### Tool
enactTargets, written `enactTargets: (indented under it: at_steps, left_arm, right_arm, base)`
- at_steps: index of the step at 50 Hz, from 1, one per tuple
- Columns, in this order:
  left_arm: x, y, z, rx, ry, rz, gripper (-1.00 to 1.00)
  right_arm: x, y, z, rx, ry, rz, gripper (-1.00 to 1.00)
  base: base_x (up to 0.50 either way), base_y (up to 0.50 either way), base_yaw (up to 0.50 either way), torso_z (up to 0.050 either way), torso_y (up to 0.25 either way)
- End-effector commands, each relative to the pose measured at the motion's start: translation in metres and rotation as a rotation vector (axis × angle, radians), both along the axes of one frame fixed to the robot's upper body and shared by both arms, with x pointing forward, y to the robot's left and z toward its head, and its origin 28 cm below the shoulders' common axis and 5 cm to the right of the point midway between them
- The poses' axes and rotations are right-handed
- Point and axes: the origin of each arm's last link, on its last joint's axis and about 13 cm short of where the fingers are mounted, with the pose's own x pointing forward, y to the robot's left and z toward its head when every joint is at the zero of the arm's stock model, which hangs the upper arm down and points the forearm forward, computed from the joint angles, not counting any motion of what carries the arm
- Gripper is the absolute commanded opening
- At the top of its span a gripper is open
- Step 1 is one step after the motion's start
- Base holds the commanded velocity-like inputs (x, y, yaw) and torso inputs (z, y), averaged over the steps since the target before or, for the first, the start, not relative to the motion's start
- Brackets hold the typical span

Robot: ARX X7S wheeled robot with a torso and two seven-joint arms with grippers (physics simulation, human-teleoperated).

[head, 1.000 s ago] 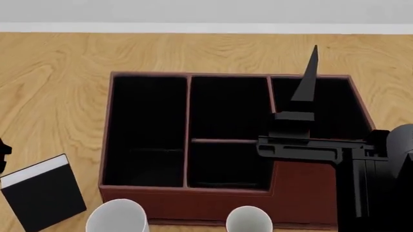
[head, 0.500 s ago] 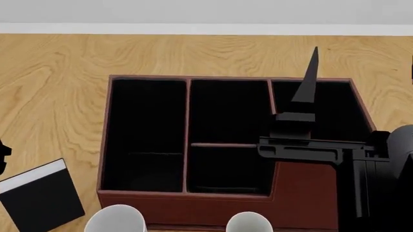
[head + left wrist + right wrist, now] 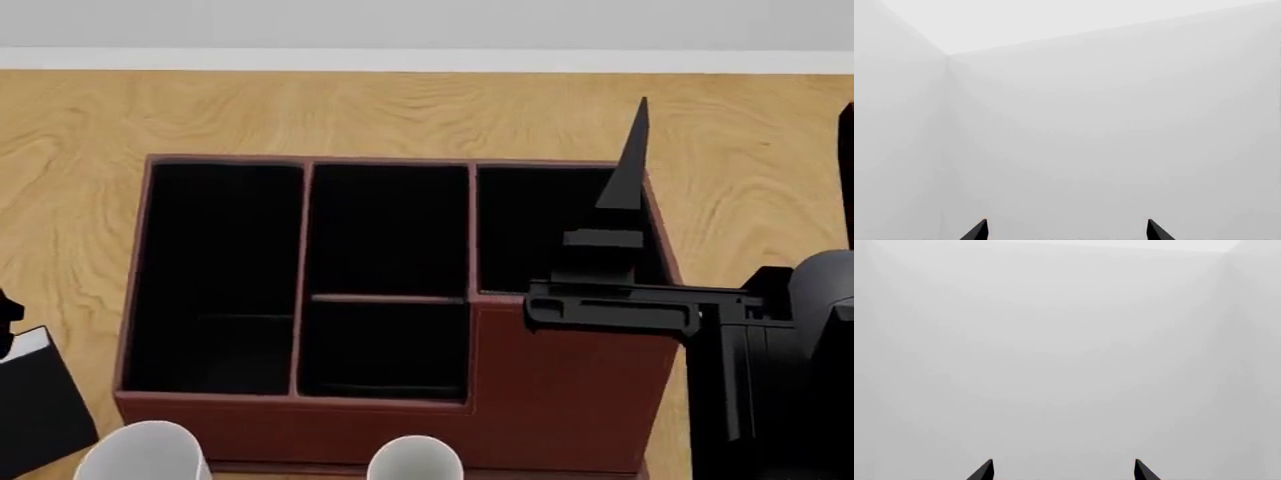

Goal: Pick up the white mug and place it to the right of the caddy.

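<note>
The white mug is sitting at the caddy's near-left corner, nearer the left arm, while both tools are gaping open, empty.

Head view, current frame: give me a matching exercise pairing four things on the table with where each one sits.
Things:
1. caddy
2. white mug
3. black book
4. slimmer mug

Places:
A. bottom edge of the view, in front of the caddy's left compartment
B. bottom edge of the view, in front of the caddy's middle compartments
C. middle of the view, open top facing up
D. left edge of the view, partly cut off

Pairs: 1-C, 2-A, 3-D, 4-B
</note>
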Motion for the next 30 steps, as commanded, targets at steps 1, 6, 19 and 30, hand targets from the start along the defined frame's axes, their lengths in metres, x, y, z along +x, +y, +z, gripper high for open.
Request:
enactTargets:
  at_steps: [1, 6, 19, 30]
  left_arm:
    - [0.0001, 0.0003, -0.0016, 0.0, 0.005, 0.002, 1.0]
    - [-0.0011, 0.0006, -0.0012, 0.001, 0.004, 0.005, 1.0]
    - [-0.0042, 0.0012, 0.0, 0.002, -0.001, 0.01, 1.0]
    - [-0.0047, 0.0017, 0.0001, 0.003, -0.002, 0.011, 1.0]
  right_arm:
    - [0.0004, 0.0002, -0.001, -0.003, 0.0, -0.001, 1.0]
    - [-0.0001, -0.0002, -0.001, 0.001, -0.001, -0.005, 1.0]
    - [-0.0023, -0.0002, -0.0015, 0.006, 0.007, 0.004, 1.0]
    - [-0.0034, -0.0008, -0.0014, 0.009, 0.008, 0.001, 1.0]
  base:
    - [0.0, -0.21, 0.0, 0.0, 0.0]
    - [0.0, -0.06, 0.0, 0.0, 0.0]
    - [0.06, 0.0, 0.0, 0.0, 0.0]
    - [0.22, 0.0, 0.0, 0.0, 0.0]
